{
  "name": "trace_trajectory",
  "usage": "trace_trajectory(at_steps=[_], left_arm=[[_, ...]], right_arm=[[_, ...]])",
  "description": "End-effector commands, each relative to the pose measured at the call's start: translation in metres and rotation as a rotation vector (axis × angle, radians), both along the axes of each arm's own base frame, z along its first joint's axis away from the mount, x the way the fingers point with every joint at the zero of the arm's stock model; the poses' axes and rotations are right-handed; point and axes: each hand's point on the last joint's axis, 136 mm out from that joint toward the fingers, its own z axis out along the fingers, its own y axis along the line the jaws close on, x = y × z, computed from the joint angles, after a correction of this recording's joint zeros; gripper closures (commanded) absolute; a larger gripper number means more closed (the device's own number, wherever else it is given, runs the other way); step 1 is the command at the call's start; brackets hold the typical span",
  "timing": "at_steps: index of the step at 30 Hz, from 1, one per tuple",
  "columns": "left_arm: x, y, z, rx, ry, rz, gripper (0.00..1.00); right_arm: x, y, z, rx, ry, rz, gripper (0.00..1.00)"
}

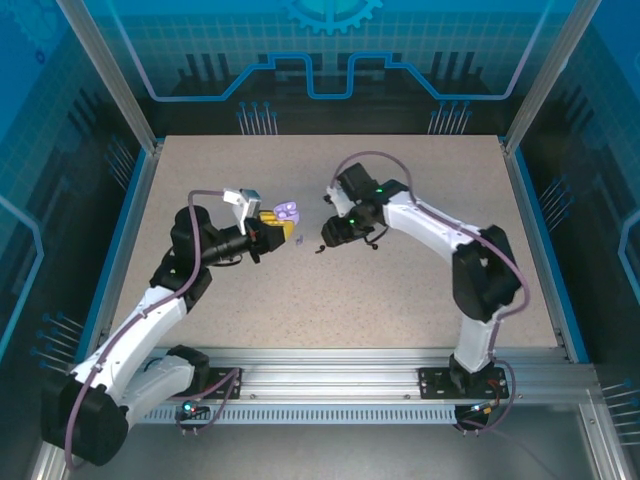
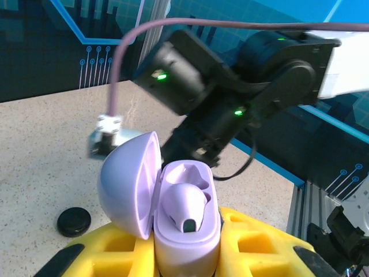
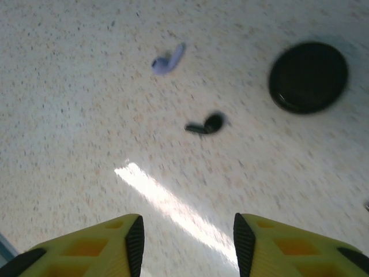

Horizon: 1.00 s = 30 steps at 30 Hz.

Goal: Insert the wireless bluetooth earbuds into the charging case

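**Lilac case held open on the left, one bud loose on the table**

Here's the left pincer (image 1: 274, 229), yellow fingers (image 2: 256, 245) clamped on either side of the charging case (image 2: 185, 231). The case is lilac and stands upright, its domed lid (image 2: 128, 184) swung open to the left. The seated earbud (image 2: 184, 205) lies in one well, and the well just behind it is bare.

Over to the right pincer (image 3: 187, 236), fingers apart and nothing between them, hanging above the table (image 1: 400, 300). Below it on the speckled beige surface lies the loose earbud (image 3: 167, 60), lilac and on its side. Near that sits a small black comma-shaped piece (image 3: 206, 124), and a round black puck (image 3: 308, 77) rests off to one side. All three are apart from one another. A bright streak of light (image 3: 167, 202) crosses the surface close to the fingertips.

From the left wrist, the right arm (image 2: 230, 92) looms just beyond the open case, green lamps lit.

Around the table stand blue translucent walls (image 1: 330, 60) printed with circuit lines, set in aluminium posts. A metal rail (image 1: 330, 365) along the near edge carries both arm bases.
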Motion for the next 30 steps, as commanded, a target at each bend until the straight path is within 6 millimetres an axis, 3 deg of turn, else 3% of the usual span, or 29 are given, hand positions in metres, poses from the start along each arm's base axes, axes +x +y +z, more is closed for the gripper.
trace_trajectory(at_steps=[1,7,13,23,30], left_arm=[[-0.004,0.006,-0.002,-0.009,0.018,0.017,0.91],[-0.007,0.009,-0.001,-0.005,0.012,0.029,0.91],[-0.007,0.011,-0.002,-0.005,0.017,0.033,0.91],[-0.008,0.011,0.0,-0.008,0.02,0.032,0.91],[-0.008,0.01,0.001,-0.009,0.018,0.031,0.91]], right_arm=[[0.013,0.039,-0.002,0.053,0.005,0.063,0.58],[0.034,0.082,-0.024,0.075,0.045,0.11,0.74],[0.053,0.101,-0.047,0.055,0.07,0.107,0.86],[0.055,0.107,-0.077,0.024,0.139,0.124,0.89],[0.059,0.093,-0.088,-0.053,0.13,0.078,0.88]])
